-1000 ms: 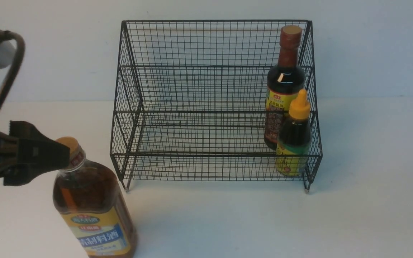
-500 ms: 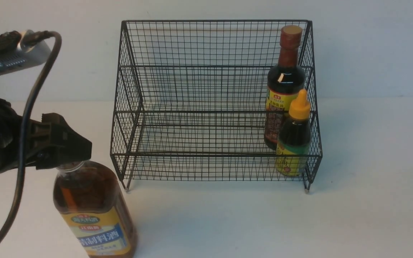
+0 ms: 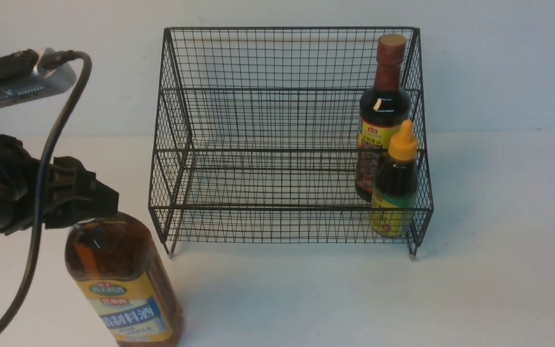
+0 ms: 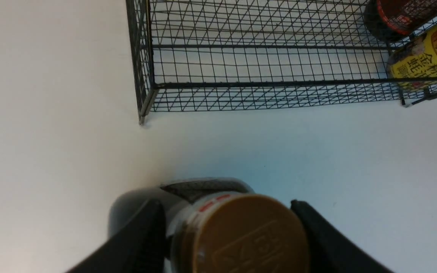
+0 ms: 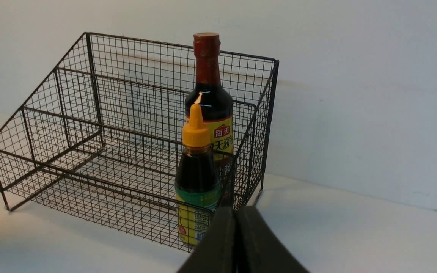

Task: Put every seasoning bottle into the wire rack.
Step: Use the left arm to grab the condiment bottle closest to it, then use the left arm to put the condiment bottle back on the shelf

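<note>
my left jaws are closing on the amber bottle's neck, body likely too wide; wire rack point(image 3: 287, 120) at two o'clock. right jaws pressed together.

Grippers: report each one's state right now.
Left gripper: fingers closing on the neck of the amber bottle.
Right gripper: closed, holding nothing.

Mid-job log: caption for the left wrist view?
Left end effector closing on amber bottle neck; wire rack ahead holds slim dark bottle and small yellow-labelled bottle.
</note>
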You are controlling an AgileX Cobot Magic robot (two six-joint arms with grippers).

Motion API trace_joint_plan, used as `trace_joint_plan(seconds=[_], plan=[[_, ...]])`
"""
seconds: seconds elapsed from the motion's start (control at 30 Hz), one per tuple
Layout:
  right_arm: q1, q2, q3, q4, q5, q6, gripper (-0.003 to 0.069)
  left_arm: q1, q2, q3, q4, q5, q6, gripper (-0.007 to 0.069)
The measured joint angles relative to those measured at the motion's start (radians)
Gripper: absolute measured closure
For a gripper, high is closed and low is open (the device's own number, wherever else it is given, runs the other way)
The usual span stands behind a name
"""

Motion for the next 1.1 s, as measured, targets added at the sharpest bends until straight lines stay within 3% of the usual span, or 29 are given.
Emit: trace_joint_plan(seconds=[0.17,0.4,0.77,1.1], plan=[[0.000,0.000,0.000,0.000,0.001,0.000,0.0674,0.000,-0.030,-0.035,0.051,0.079,-0.006,0.0302],[0.000,0.000,0.000,0.000,0.001,0.000,0.0674,0.000,-0.038,-0.256,0.052,0.263,-0.044,0.0302],[0.000,-0.002,0.000,0.000,0.002,0.000,0.0674,0.000,0.021,-0.518,0.072,0.291,-0.068,0.0302],[0.000,-0.002,0.000,0.000,0.002,0.000,0.0674,0.000,0.260,-0.903,0.053,0.378,-0.113,0.0302]])
